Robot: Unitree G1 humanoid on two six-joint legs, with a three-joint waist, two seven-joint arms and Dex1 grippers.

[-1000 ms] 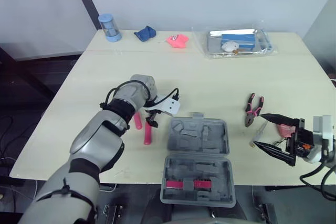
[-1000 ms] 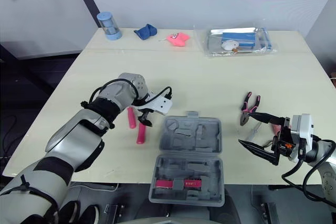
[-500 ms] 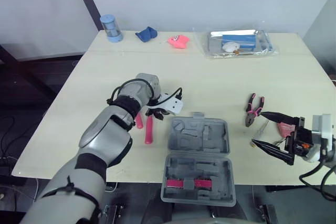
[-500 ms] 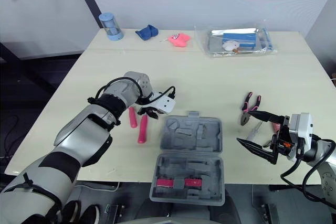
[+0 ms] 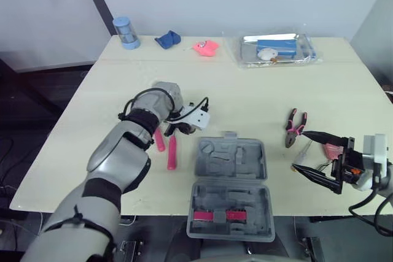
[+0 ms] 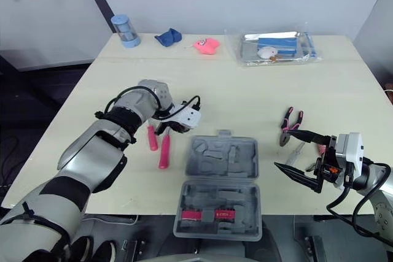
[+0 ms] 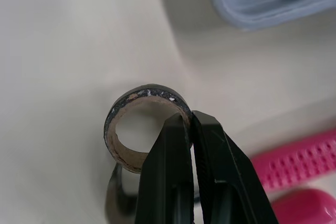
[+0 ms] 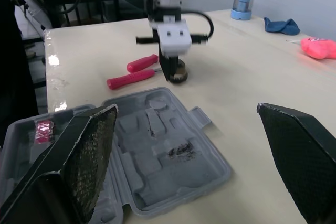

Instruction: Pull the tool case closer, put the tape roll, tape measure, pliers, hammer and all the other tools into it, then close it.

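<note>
Tape roll (image 7: 148,92), a dark ring with a cardboard core, sits on or just above the pale desk (image 5: 245,90), near the far left corner of the open grey tool case (image 5: 233,159). Left fingers (image 7: 173,156) are clenched on the ring's wall, one inside it and one outside. Two pink-handled tools (image 5: 172,153) lie just beside the roll, left of the case. Right fingers (image 8: 86,156) are spread wide, holding nothing, hovering at the desk's right edge near the pliers (image 5: 296,126), which lie right of the case.
</note>
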